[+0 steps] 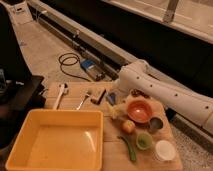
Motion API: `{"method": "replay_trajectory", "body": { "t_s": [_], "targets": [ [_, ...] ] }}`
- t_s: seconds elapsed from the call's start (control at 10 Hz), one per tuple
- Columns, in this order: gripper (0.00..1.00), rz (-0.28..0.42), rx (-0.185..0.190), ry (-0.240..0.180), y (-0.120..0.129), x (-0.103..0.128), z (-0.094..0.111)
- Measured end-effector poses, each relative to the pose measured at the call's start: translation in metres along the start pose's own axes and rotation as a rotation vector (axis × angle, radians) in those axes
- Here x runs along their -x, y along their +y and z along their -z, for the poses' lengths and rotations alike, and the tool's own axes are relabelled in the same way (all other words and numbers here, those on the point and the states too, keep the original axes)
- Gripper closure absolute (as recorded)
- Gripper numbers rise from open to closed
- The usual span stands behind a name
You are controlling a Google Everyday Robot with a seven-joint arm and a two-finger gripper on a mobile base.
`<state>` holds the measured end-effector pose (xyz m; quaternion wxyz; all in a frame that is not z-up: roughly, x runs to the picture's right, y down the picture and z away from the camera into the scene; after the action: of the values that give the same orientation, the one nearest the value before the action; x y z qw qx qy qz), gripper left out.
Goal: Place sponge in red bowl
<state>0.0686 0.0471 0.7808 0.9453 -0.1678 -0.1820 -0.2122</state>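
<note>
1 white robot arm [165, 90] is reaching down over the wooden table [112, 150], its gripper [113, 98] hovering well above the tabletop, just left of the 1 red bowl [139, 111]; whether the gripper is holding the sponge is impossible to tell. 1 yellow tub [57, 140] is occupying the table's left. Near the bowl are lying 1 apple-like fruit [128, 126], 1 green cup [144, 141], 1 white bowl [164, 150], 1 metal cup [155, 124] and 1 green pod [128, 148]. 3 utensils [83, 98] are resting along the far edge. Behind, 1 black cable [67, 62] is coiling on the speckled floor.
</note>
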Motion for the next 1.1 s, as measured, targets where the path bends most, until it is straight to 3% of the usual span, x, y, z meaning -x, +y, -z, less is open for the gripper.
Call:
{"method": "replay_trajectory", "body": {
  "t_s": [0.3,0.5,0.7,1.0,1.1],
  "targets": [
    [1.0,-0.111,-0.034,0.033,0.034,-0.048,0.02],
    [0.95,-0.189,-0.041,0.033,0.057,-0.073,0.022],
    [0.76,-0.277,-0.042,0.024,0.077,-0.09,0.007],
    [0.42,-0.355,-0.052,0.005,0.087,-0.1,-0.004],
    [0.38,-0.356,-0.053,0.006,0.087,-0.101,-0.004]
  ]
}}
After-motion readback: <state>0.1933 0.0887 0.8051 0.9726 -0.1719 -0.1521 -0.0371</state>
